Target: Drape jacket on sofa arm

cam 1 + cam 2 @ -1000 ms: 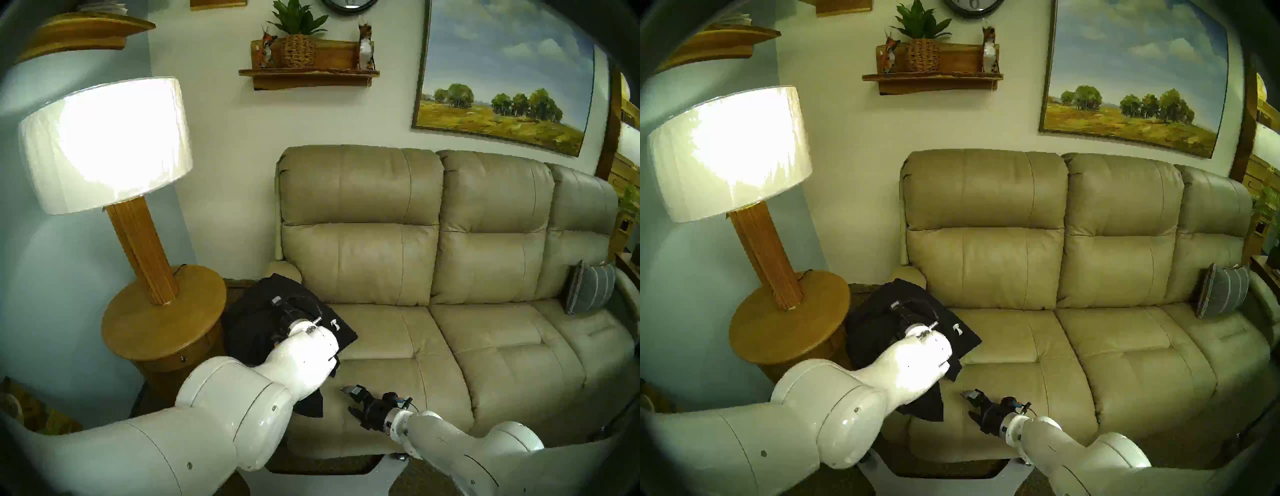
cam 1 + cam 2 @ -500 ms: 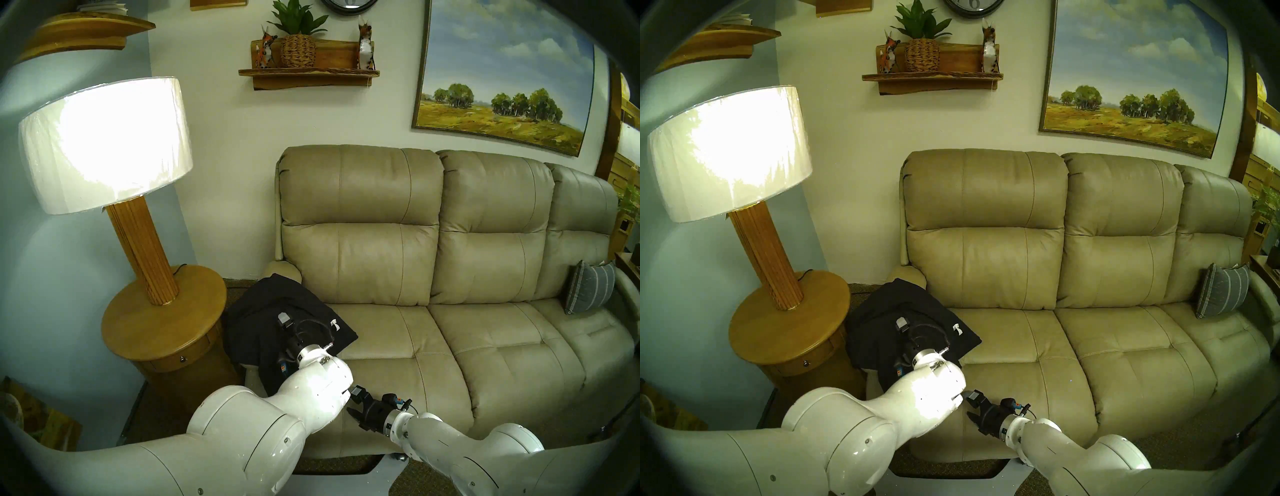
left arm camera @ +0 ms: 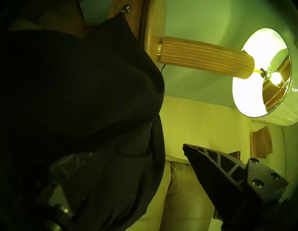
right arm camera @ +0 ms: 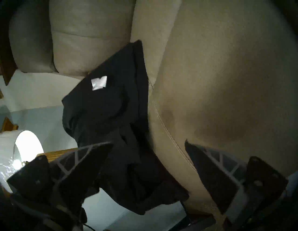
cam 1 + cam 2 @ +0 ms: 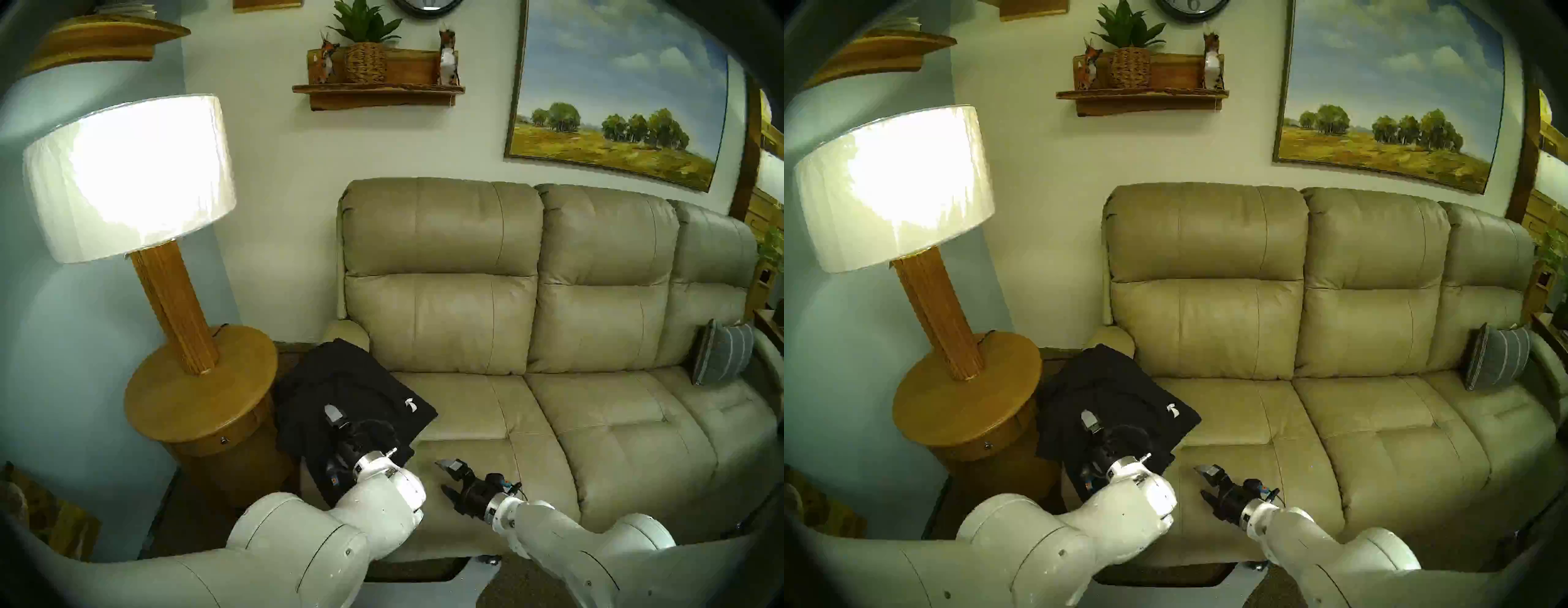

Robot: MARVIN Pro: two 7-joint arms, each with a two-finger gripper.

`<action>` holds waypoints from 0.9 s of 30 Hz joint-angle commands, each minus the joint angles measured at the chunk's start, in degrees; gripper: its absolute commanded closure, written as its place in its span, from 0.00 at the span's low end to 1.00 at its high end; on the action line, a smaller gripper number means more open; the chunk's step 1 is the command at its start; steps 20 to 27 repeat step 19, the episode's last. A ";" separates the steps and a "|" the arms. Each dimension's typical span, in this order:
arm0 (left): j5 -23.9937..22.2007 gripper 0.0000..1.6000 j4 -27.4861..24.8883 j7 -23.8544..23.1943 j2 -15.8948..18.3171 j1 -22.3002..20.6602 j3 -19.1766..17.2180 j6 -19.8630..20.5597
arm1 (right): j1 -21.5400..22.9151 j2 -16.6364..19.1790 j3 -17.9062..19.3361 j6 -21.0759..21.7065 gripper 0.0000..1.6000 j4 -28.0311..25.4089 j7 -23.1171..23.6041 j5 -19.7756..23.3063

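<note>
Pulling my left gripper (image 5: 335, 424) back, spread and empty, leaves the black jacket (image 5: 356, 390) draped over the sofa arm (image 5: 345, 329) beyond it; right gripper (image 5: 447, 477) spread; task looks nearly done.

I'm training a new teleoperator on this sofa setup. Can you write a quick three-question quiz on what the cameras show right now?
1. True or false: the jacket lies over the sofa arm.
2. Which gripper is nearer the jacket's white tag? A) left gripper B) right gripper
3. Fill in: the lamp stands on the round wooden ____.

Key
1. True; it covers most of the arm, one corner spilling onto the seat.
2. A; it hovers over the black fabric.
3. Side table.
</note>
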 commanded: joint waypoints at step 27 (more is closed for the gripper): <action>-1.45 0.00 -0.36 -12.68 0.54 0.56 -2.53 5.06 | 0.53 1.03 1.37 5.24 0.00 -3.41 6.91 0.90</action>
